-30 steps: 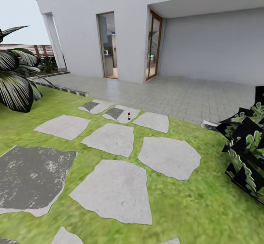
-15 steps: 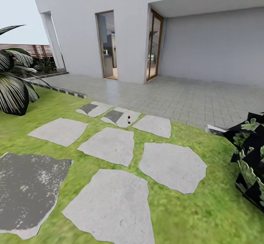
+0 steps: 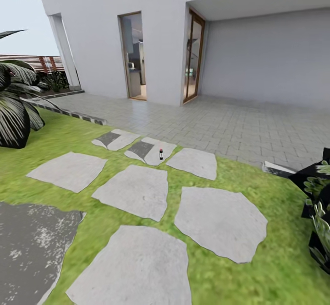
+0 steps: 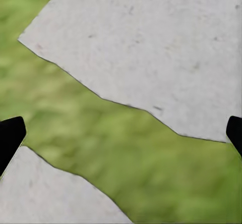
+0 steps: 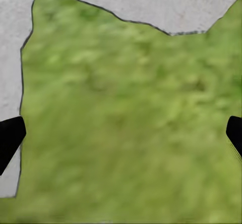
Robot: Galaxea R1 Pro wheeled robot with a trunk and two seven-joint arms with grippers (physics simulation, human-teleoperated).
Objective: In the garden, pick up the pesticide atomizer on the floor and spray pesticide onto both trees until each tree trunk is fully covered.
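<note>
The pesticide atomizer (image 3: 161, 154) is a small dark bottle with a red-and-white top. It stands upright on a grey stepping stone (image 3: 153, 149) far ahead, near the paved terrace. The two trees and their trunks are out of view. My left gripper (image 4: 121, 133) is open above grass and grey stones, its black fingertips (image 4: 10, 135) far apart with nothing between them. My right gripper (image 5: 121, 135) is also open, over grass with stone edges around it, and it holds nothing.
Several flat stepping stones (image 3: 130, 190) cross the lawn (image 3: 238, 172) toward the grey paved terrace (image 3: 229, 122) and the white house (image 3: 160, 35). A palm (image 3: 13, 112) stands at the left, a dark leafy shrub (image 3: 318, 204) at the right, and a brown fence (image 3: 32, 62) behind.
The whole head view has shifted: the camera has moved forward, so the stones and the atomizer sit lower and nearer. The palm and shrub have slid toward the edges.
</note>
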